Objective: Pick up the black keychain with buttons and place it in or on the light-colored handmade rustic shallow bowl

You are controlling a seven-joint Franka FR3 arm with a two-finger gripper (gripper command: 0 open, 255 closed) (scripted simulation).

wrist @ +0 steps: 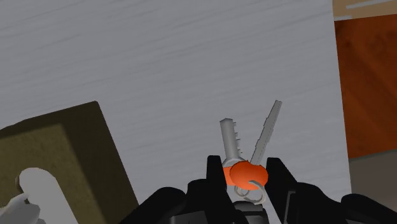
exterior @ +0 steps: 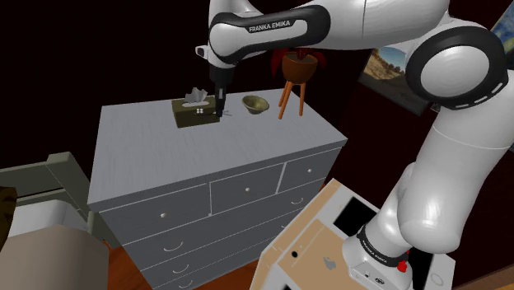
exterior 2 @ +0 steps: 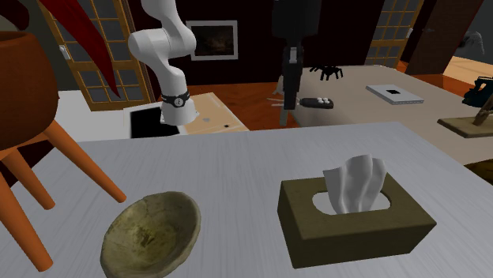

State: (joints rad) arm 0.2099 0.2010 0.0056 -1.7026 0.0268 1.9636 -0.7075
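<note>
The all-black two-finger gripper (wrist: pixel 245 170) pinches the silver-keyed keychain (wrist: pixel 231 143) by its orange hub. On so small a hold it may swing loose before reaching the rough olive-tan shallow bowl (exterior: pixel 255 104), at three o'clock in the shoulder view.

Tissue box (exterior: pixel 196 113) and bowl (exterior: pixel 255 104) both on the dresser top (exterior: pixel 239 152), box to the shoulder view's left of the bowl, potted stand (exterior: pixel 290 92) just right of the bowl, gripper (exterior: pixel 221 102) over the gap between box and bowl, keychain (wrist: pixel 247 159) clasped between its fingers (wrist: pixel 215 177).
</note>
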